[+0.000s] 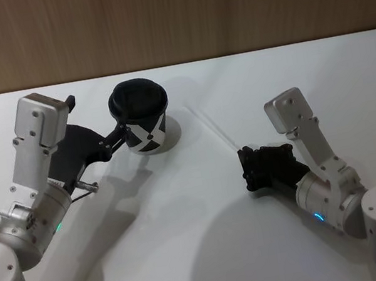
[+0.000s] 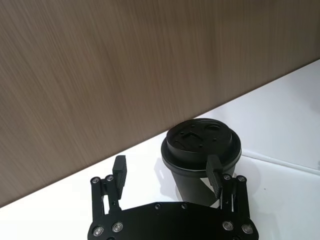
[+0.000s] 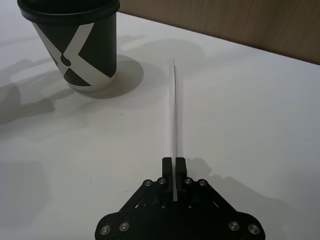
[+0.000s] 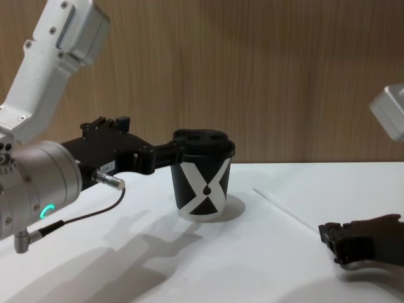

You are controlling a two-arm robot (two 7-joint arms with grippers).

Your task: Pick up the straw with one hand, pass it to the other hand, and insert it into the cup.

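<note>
Fingers of my right gripper (image 3: 173,164) are closed on the straw's (image 3: 174,110) near end, low over the table (image 3: 250,125), while my left gripper (image 2: 167,169) stands open by the cup (image 2: 202,137), so I judge handover and insertion are not yet done.

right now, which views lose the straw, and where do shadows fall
Head view: the straw fades into the table. Right wrist view: it reads clearly in the right gripper's shut fingers. Chest view: the left gripper, open by the cup, shadows the table.
</note>
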